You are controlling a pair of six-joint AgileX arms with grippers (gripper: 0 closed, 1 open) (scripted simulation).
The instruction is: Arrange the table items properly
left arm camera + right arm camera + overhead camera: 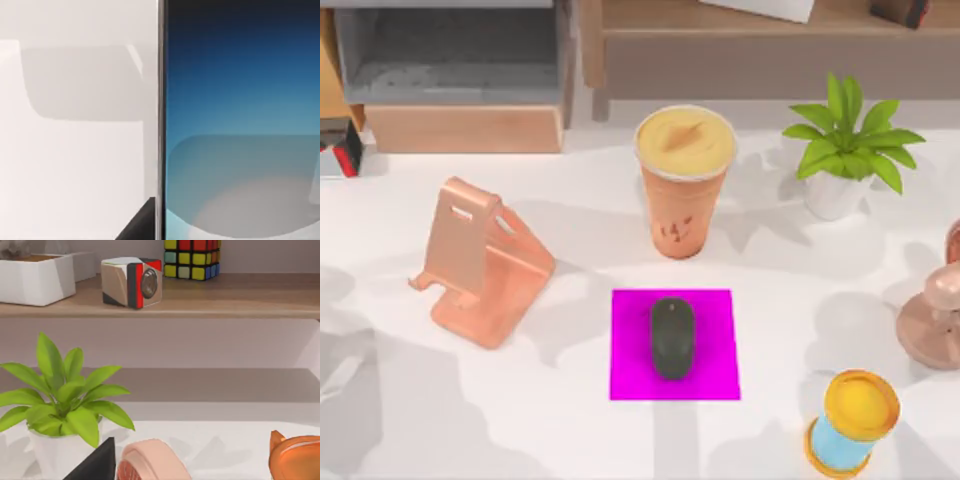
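Observation:
A dark grey mouse [672, 337] lies on a magenta pad [715, 375] at the table's middle front. Behind it stands the tall orange cup [684, 195] with a creamy yellow top. The smartphone [240, 120] with its blue glowing screen is very close in the left wrist view, held upright, with a dark part of my left gripper [141, 225] beside its edge. In the right wrist view, a dark part of my right gripper [96, 465] is near the potted plant [60, 405].
A pink phone stand [480, 262] sits left of the pad. The potted plant [845, 150] stands at the back right, a copper-pink object [932, 310] at the right edge, and a yellow-topped blue cylinder [850, 420] at the front right. Shelves [200, 300] run behind the table.

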